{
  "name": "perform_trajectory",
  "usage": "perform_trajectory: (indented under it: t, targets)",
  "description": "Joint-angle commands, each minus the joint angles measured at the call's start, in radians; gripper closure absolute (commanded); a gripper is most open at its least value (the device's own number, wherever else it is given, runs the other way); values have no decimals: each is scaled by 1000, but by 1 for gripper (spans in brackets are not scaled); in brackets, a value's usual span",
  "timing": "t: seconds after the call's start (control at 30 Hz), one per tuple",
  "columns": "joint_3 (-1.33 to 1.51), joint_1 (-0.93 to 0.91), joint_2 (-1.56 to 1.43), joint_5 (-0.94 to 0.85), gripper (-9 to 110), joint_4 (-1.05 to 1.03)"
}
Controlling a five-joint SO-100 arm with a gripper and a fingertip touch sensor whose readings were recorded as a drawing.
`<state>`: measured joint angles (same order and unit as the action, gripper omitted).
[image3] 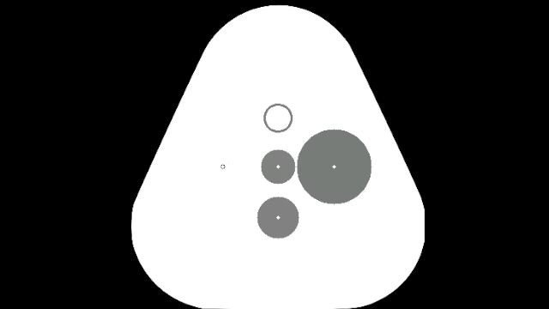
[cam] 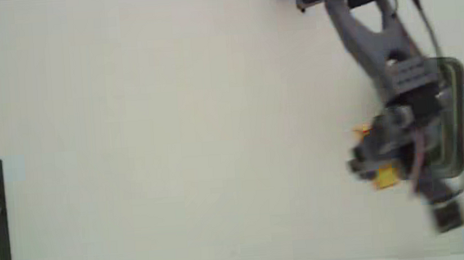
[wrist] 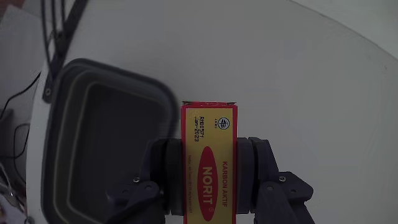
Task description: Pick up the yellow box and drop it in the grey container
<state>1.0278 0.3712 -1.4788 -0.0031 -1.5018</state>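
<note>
Yellow box [wrist: 208, 165] first: you have it clamped between the gripper's [wrist: 209, 177] two dark fingers [wrist: 166, 174], one on each long side, with the red oval label facing the wrist camera and the box's far end jutting out past the fingertips. It is lifted clear of the white table [wrist: 298, 81]. In the wrist view the grey container [wrist: 68, 124] lies just to the left of the box, its opening empty as far as you can see; the box is beside the rim, not over the cavity. The fixed view is blurred, but shows the yellow box [cam: 385, 175] at the tub's [cam: 460, 114] edge. Carry the box sideways until it sits squarely above the opening before you release, and keep the grip firm during travel so it cannot pivot.
</note>
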Motion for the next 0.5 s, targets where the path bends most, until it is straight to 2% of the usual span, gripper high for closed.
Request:
perform_trajectory:
  t: [0.0,0.47]
  targets:
    - [26,74,-110,3,65,29]
    - [109,252,-141,3,65,69]
